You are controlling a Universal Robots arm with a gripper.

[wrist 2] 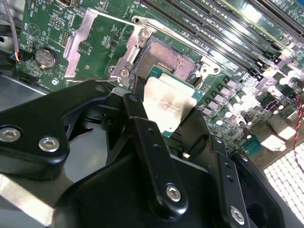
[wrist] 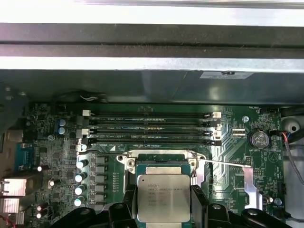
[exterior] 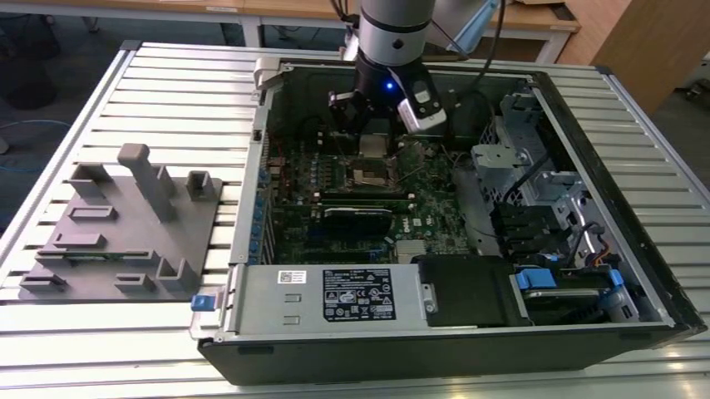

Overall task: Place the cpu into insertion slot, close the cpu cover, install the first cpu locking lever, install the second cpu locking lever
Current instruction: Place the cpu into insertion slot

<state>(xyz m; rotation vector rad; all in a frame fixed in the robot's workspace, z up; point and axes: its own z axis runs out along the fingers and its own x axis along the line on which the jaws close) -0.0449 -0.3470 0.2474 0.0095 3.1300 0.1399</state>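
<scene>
Grey moulded fixture (exterior: 122,237) lies beside open computer case (exterior: 444,356).

Dull metal cpu (wrist: 163,197); matt black gripper (wrist 2: 166,104)

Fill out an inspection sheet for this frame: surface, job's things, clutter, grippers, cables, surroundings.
Surface: slatted metal table carrying an open PC case.
Job's things: cpu held by the open slot, not seated; cover lying open.
Clutter: grey fixture beside the case, at the exterior view's left.
Grippers: single gripper shut on the cpu.
Cables: thin wires at the board's edge.
Surroundings: wooden desks behind the table.
</scene>
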